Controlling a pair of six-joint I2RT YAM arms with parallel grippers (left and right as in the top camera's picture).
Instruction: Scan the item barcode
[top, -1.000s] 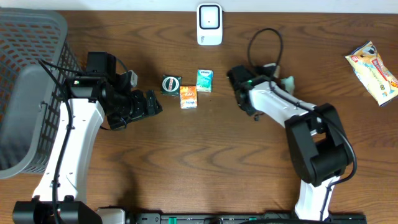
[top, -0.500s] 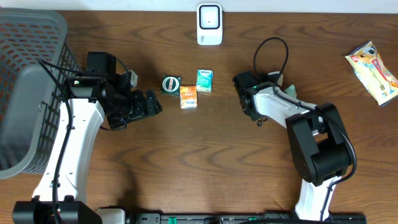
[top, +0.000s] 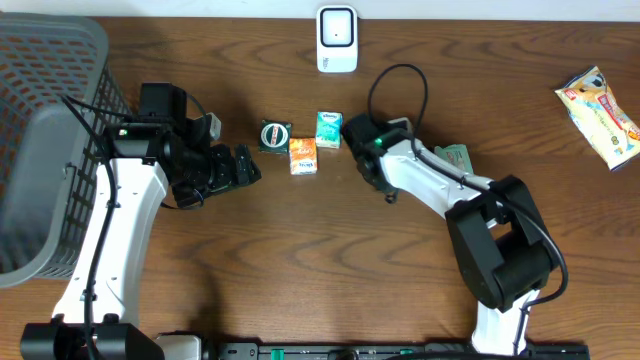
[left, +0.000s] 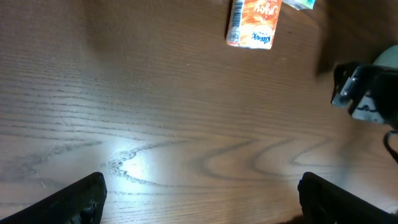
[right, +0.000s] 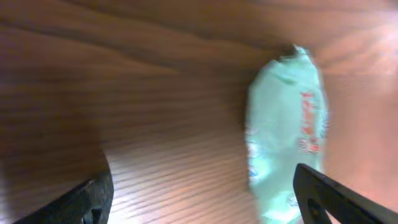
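Note:
The white barcode scanner stands at the table's far edge. A pale mint packet with red print lies on the wood between my right gripper's open fingers, close to the right finger, and nothing grips it. From overhead this packet peeks out beside the right arm, which hides the gripper itself. My left gripper is open over bare wood, left of an orange packet.
A square dark packet and a teal packet lie beside the orange packet. A grey mesh basket fills the left side. At the far right there is a snack bag.
My right gripper has gone from shut to open, and the right arm's hand has swung left toward the teal packet. The mint packet sits slightly lower. The left arm has not moved.

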